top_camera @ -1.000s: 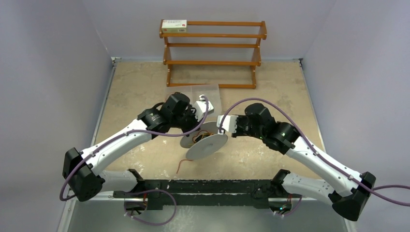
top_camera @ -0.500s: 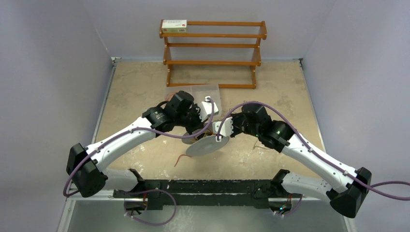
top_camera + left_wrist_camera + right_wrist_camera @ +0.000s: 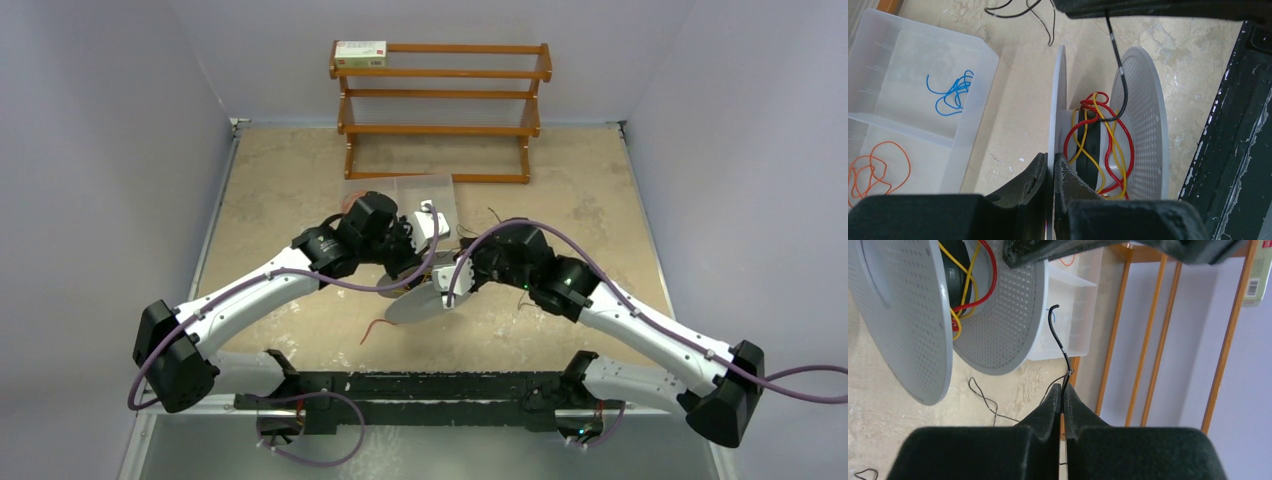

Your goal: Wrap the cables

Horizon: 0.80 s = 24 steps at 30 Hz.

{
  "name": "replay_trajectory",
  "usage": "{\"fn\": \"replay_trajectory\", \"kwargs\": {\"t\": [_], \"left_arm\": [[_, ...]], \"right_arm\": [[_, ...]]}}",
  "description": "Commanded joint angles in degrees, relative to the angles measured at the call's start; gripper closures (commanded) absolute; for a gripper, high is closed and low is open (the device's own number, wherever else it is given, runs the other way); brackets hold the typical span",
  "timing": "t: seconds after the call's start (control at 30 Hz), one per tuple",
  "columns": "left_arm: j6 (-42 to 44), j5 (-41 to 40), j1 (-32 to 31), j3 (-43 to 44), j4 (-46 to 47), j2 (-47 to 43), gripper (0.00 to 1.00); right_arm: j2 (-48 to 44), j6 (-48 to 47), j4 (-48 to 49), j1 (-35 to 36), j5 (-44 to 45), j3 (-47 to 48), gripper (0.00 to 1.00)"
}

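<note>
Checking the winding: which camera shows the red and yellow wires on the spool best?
The left wrist view: the red and yellow wires loop around the hub, seen side-on between both flanges. The right wrist view catches only a slice between the flanges; the top view barely shows them.

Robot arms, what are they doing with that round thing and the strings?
The left pincer clamps one rim of a spool and holds it. The right pincer pinches a black wire whose free end is still outside the spool's middle, where red and yellow wires are already looped. A blue wire and an orange wire lie in a tray nearby.
</note>
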Motion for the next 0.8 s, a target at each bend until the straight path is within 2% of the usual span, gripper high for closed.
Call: {"fn": "replay_trajectory", "kwargs": {"t": [0.0,0.27,0.77], "left_arm": [[-0.40,1.48,-0.01,-0.68,1.76,-0.54,0.93],[-0.62,1.63,-0.01,-1.41,2.03,-1.34,0.92],[-0.74,2.92,-0.01,-1.72,1.93,-2.15,0.86]], "right_arm": [[1.12,-4.99,6.01,1.51,2.32,-2.28,1.00],[-0.34,-9.18,11.99,2.90,4.02,-5.58,1.00],[6.15,-10.14,12.99,3.58,5.73,-2.91,1.00]]}}
